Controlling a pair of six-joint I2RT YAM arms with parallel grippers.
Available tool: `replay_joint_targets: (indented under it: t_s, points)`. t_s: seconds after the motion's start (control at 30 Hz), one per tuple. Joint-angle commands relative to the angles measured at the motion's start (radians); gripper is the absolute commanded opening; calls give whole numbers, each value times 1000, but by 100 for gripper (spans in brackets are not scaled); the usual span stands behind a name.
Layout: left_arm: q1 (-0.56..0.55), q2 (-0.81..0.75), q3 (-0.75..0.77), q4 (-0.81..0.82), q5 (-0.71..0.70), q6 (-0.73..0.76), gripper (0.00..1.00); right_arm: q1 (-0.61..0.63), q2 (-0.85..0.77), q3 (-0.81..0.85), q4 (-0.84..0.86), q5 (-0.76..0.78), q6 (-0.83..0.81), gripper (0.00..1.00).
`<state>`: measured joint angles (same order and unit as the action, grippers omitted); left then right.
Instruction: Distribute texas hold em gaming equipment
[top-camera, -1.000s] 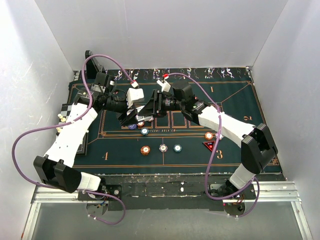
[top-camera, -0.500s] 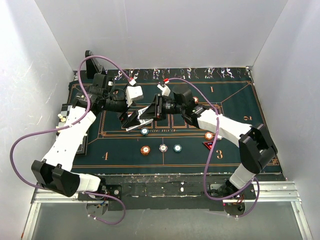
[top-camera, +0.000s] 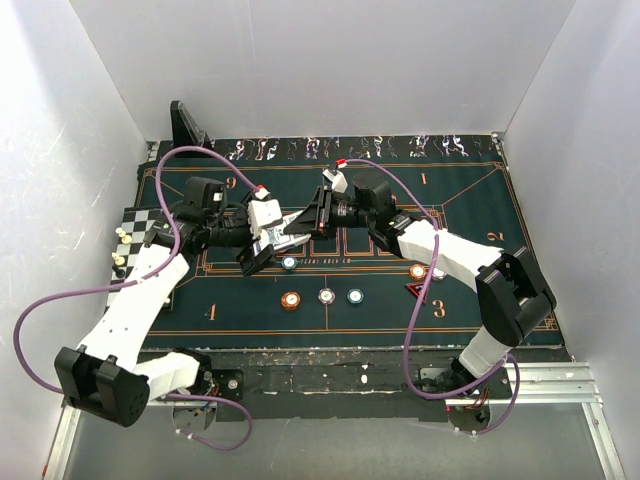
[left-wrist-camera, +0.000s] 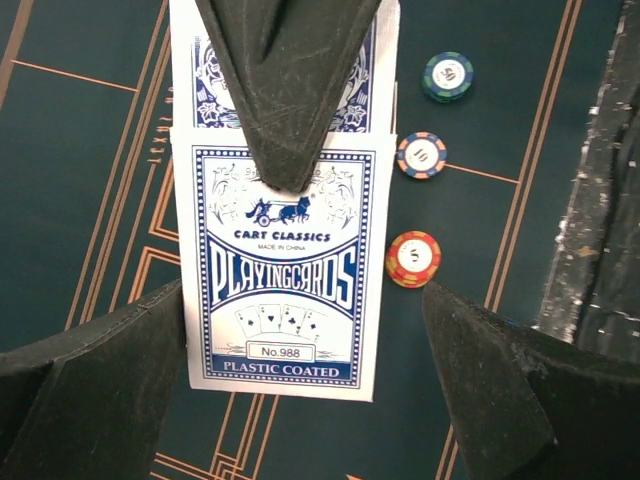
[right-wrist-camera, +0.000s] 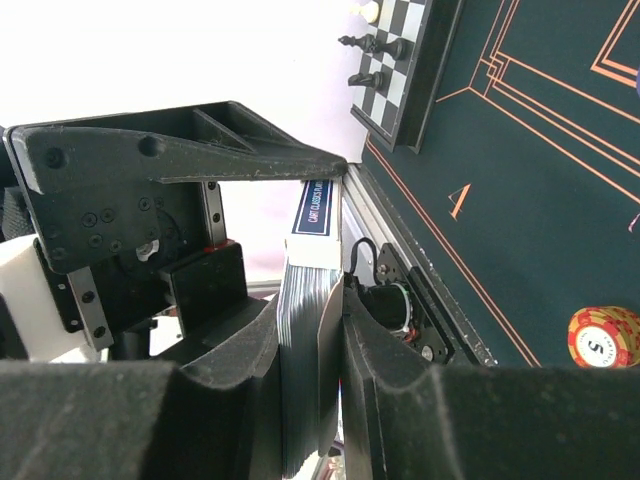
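"Top external first: how many chips do you count on the mat (top-camera: 470, 200)?" asks Mia.

"Five for certain," says Tom. "A lone chip (top-camera: 289, 263), teal and white, lies just below the grippers. Nearer the arm bases is a row of three: orange chip (top-camera: 291, 299), white chip (top-camera: 326, 296), teal chip (top-camera: 354, 295). A second orange chip (top-camera: 417, 271) lies off to the right. A pale disc beside it is half hidden by the right arm, so I can't call it. One red triangular marker (top-camera: 418, 291) lies just below that second orange chip."

"And the cards?"

"One pack of playing cards (left-wrist-camera: 280, 300), held in the air over the middle of the mat, between the two grippers. In the left wrist view its printed face is turned to the camera. Its long axis runs straight up the frame toward the right gripper (right-wrist-camera: 310, 330), and blue card backs show past its far end. From above, that axis lies roughly left to right across the table."

"Who has it?"

"The right gripper. Its jaws are pinched narrow on the pack, with the stack's edge squeezed between them. The left gripper (left-wrist-camera: 302, 295) stands wide, one finger on either side of the pack's near end. I cannot tell whether either finger touches it."

"Anything else?"

"One chequered board (top-camera: 135, 222) at the mat's left edge, with pieces too small to count."
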<state>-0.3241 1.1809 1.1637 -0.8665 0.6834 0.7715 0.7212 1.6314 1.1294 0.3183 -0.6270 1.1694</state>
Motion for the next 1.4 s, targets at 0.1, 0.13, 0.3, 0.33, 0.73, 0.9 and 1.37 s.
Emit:
replay_joint_targets:
  t_s: [0.1,0.13,0.3,0.33,0.73,0.9,1.37]
  points:
    - [-3,-43,-21,156,-35,35,98,0,7,50,81,-31,67,28]
    - [-3,-37,-19,156,-27,40,98,0,13,53,82,-34,70,27]
    - [-3,2,2,98,18,92,98,3,24,64,85,-50,84,28]
    - [-3,11,11,78,21,104,98,3,24,64,84,-50,84,27]
    - [-3,123,122,-63,74,152,98,17,42,73,108,-65,105,27]
    - [-3,123,125,-68,79,141,91,17,41,72,105,-62,108,28]
    - [-3,42,53,12,-2,81,74,20,59,73,91,-51,121,39]
